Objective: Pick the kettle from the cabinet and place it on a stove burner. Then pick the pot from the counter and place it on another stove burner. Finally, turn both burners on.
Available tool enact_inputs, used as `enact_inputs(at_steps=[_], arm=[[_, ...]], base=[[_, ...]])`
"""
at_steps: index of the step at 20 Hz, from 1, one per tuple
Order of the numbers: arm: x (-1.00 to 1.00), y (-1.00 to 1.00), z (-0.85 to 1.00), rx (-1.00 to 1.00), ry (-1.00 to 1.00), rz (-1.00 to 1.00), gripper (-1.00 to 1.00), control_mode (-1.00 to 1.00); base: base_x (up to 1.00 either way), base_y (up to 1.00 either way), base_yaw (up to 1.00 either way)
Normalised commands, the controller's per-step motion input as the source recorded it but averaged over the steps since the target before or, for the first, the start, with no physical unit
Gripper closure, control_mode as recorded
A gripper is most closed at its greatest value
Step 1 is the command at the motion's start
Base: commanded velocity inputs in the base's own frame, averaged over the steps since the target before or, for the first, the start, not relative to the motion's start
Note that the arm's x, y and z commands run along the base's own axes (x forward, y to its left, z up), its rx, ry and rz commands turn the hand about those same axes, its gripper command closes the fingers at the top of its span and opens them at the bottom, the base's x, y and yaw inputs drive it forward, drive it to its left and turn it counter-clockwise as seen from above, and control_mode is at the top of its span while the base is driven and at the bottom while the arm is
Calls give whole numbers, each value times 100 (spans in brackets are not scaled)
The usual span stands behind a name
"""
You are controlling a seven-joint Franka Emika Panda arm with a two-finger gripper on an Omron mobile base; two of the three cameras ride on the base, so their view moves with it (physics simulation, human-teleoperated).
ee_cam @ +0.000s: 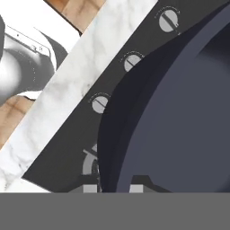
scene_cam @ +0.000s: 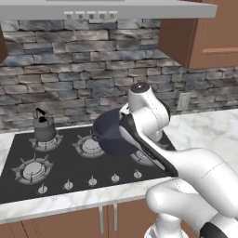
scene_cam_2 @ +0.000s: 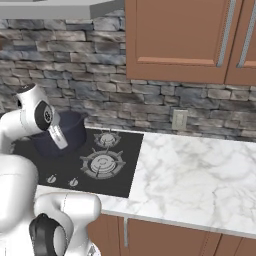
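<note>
Your claw point(ee_cam: 114, 188) is closed narrow on the rim of the pot point(scene_cam: 111, 132), holding it up over the black glass cooktop point(scene_cam: 65, 165). In the hand view the pot's smooth, dark blue wall fills the right side, and its rim curves up from the bottom. In the left base view the round pot sits in the middle of the frame, tipped, with its open mouth facing the arm. The small grey kettle point(scene_cam: 44, 128) stands upright on the back left burner point(scene_cam: 46, 142). White marble tabletop point(scene_cam_2: 200, 165) lies at right.
</note>
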Motion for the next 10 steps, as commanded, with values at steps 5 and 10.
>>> enact_inputs(at_steps=[5, 10], arm=[[43, 12, -1, 0, 4, 7, 100, -100], [47, 13, -10, 0, 8, 9, 100, -100]], base=[[0, 0, 0], [0, 0, 0]])
